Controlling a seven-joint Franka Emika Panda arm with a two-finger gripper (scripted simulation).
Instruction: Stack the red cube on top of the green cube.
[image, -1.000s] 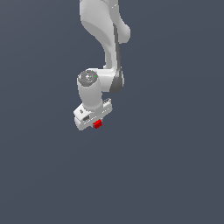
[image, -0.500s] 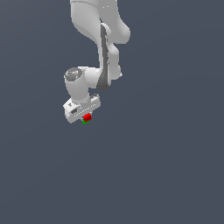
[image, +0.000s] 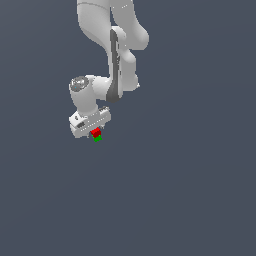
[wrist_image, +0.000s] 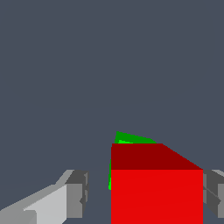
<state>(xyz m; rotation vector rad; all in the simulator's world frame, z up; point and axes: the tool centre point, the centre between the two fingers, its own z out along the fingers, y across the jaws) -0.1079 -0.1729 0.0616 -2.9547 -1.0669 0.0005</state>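
Note:
The red cube (image: 95, 132) sits on top of the green cube (image: 97, 138), just under my white gripper (image: 94, 131). In the wrist view the red cube (wrist_image: 157, 197) lies between my fingers, with the green cube (wrist_image: 131, 139) showing past and below it. One finger (wrist_image: 76, 192) stands clearly apart from the red cube, with floor showing in the gap. The other finger (wrist_image: 213, 192) is right at the cube's opposite side. The gripper (wrist_image: 145, 192) is slightly open around the red cube.
A plain dark grey floor (image: 190, 200) surrounds the cubes. The white arm (image: 115, 45) rises above the gripper toward the top of the exterior view.
The gripper carried the red cube toward the exterior view's left and down onto the green cube. Since half a second ago it has moved a little further left.

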